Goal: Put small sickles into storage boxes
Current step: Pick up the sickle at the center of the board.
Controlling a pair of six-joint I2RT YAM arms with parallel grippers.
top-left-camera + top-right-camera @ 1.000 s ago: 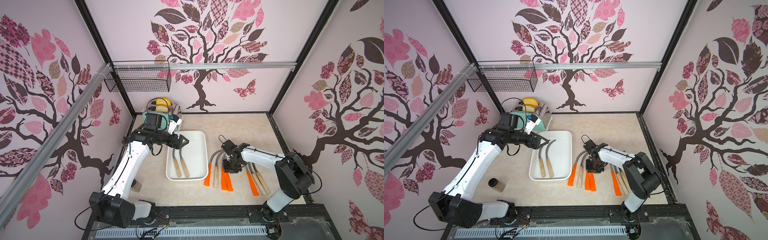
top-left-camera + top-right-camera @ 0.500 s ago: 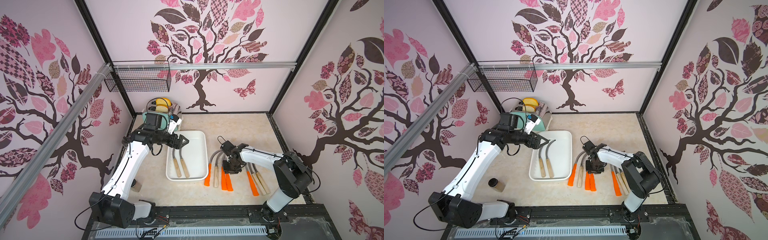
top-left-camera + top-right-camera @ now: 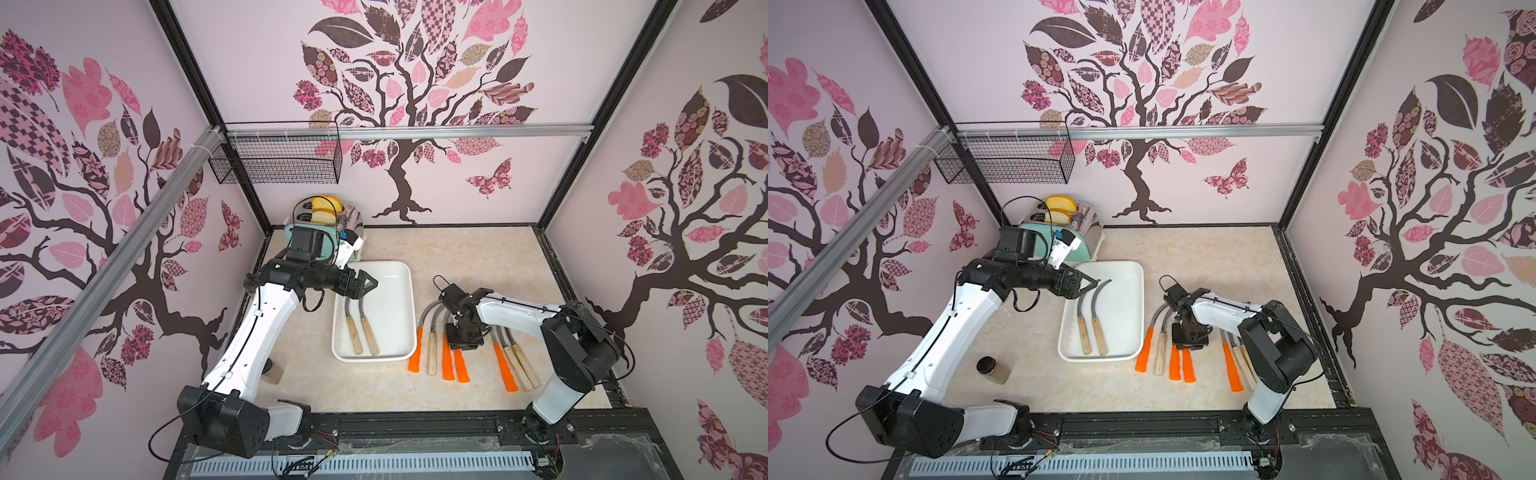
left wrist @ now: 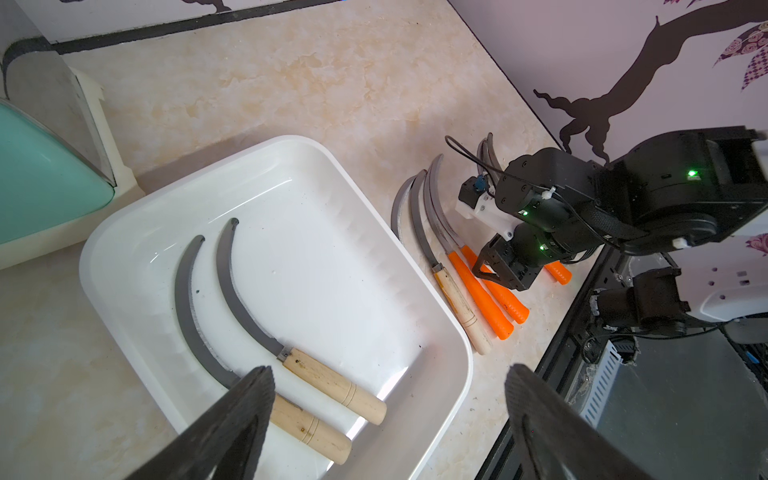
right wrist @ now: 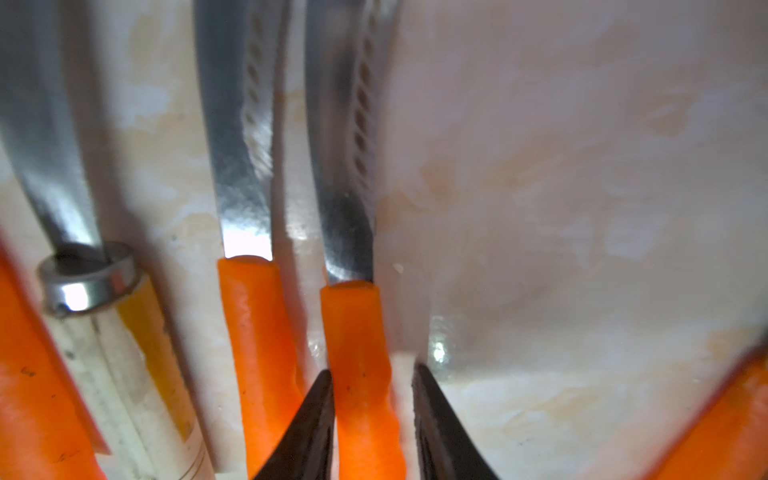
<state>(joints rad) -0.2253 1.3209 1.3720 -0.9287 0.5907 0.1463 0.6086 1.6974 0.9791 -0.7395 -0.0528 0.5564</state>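
1. In both top views: white tray (image 3: 412, 307) holds two wooden-handled sickles (image 3: 360, 334). Seven more sickles (image 3: 415, 353) lie beside it, with right gripper (image 3: 462, 337) down among them.
2. Left wrist: left gripper (image 4: 390, 370) spread wide, empty, over tray.
3. Right wrist: open jaws straddle one orange handle (image 5: 361, 374), neighbour handle (image 5: 257, 332) just beside. Lift straight up so blades don't snag.

Tree-decal walls (image 3: 257, 83), seemingly marble floor (image 3: 478, 257), wire basket (image 3: 278, 162)

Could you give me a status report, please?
Left gripper open, empty, over tray. Right gripper astride an orange handle, grip unconfirmed. Two sickles in tray, seven more on table. Neighbouring handle close beside.
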